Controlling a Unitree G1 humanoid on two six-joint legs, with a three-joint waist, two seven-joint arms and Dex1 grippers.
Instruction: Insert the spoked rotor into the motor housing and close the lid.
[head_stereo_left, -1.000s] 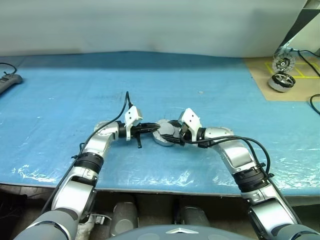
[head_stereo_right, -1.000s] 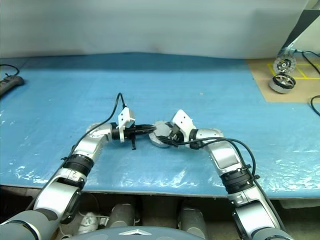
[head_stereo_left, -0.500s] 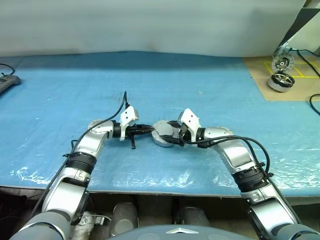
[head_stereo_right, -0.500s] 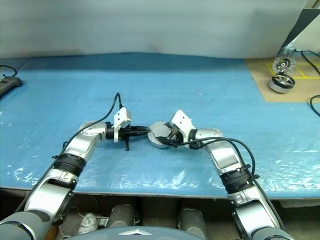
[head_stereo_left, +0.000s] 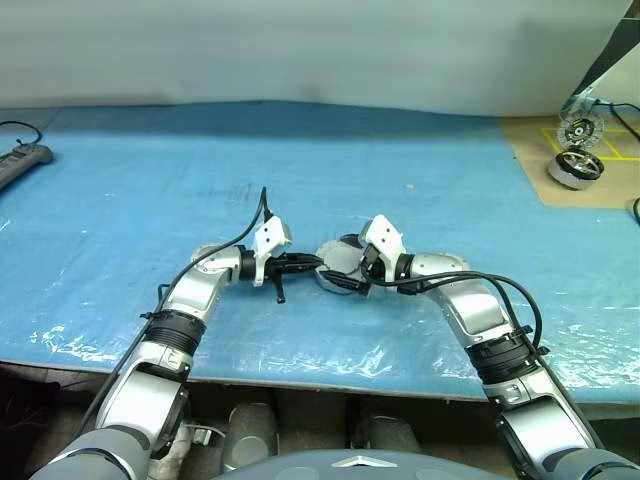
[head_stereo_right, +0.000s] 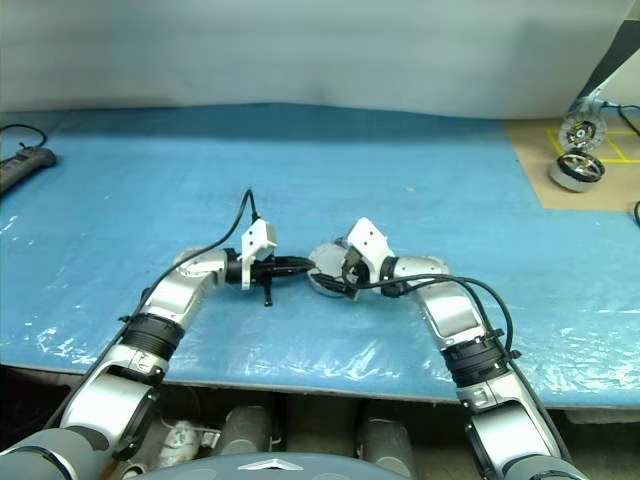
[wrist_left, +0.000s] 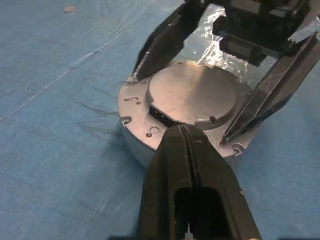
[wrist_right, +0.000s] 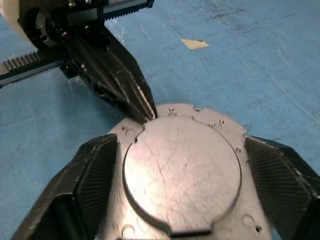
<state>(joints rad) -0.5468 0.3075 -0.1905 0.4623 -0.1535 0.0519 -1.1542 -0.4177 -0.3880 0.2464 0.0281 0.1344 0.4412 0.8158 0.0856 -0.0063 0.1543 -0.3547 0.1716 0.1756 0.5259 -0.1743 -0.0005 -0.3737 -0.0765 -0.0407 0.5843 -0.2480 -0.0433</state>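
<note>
The motor housing (head_stereo_left: 336, 260) sits on the blue table between my two grippers. Its lid (wrist_right: 182, 167) lies flat on it, plain grey face up. The spoked rotor is hidden. My left gripper (wrist_left: 184, 131) is shut, and its tips touch the housing's rim from the left. My right gripper (wrist_right: 180, 147) is open. Its two fingers (wrist_right: 95, 175) stand one on each side of the housing (wrist_left: 145, 145), close to its edge. Nothing is lifted.
On a tan mat at the far right stands a twin motor unit (head_stereo_left: 574, 168) with an upright disc (head_stereo_left: 581, 128). A power strip (head_stereo_left: 20, 163) lies at the far left. The table's front edge (head_stereo_left: 320, 385) runs just below my forearms.
The whole picture has shifted a little, so the camera moved. Both grippers and the housing keep about the same places relative to each other.
</note>
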